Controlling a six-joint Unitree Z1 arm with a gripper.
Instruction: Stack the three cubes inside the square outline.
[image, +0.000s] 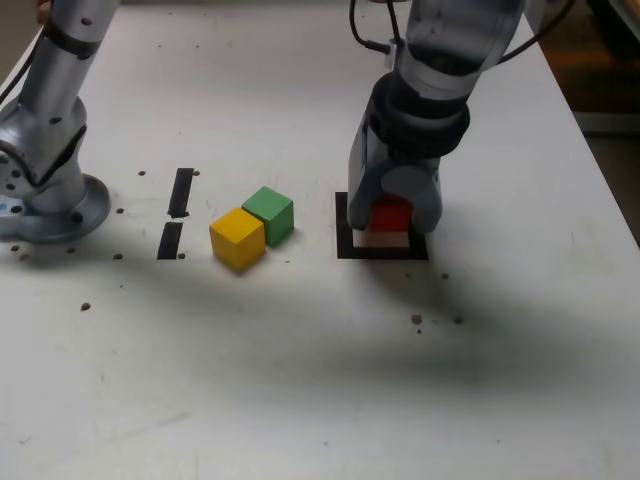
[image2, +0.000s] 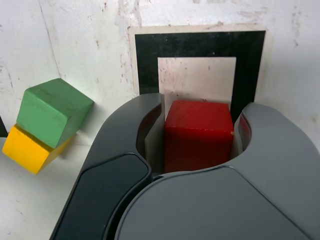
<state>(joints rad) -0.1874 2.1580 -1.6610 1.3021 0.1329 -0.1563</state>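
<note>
Plainly solid red cube (image2: 199, 134), matte faces, gripper (image2: 199, 150) clamped round it

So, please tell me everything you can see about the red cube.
The red cube is a small, solid-coloured block with a matte painted look and slightly worn edges. It sits upright between the two fingers of the claw, which is shut on it from both sides. It is at the square outline of black tape; in the exterior view the cube appears over the white inside of the frame, though whether it already rests on the table cannot be told. It stands apart from the other two cubes.
</note>
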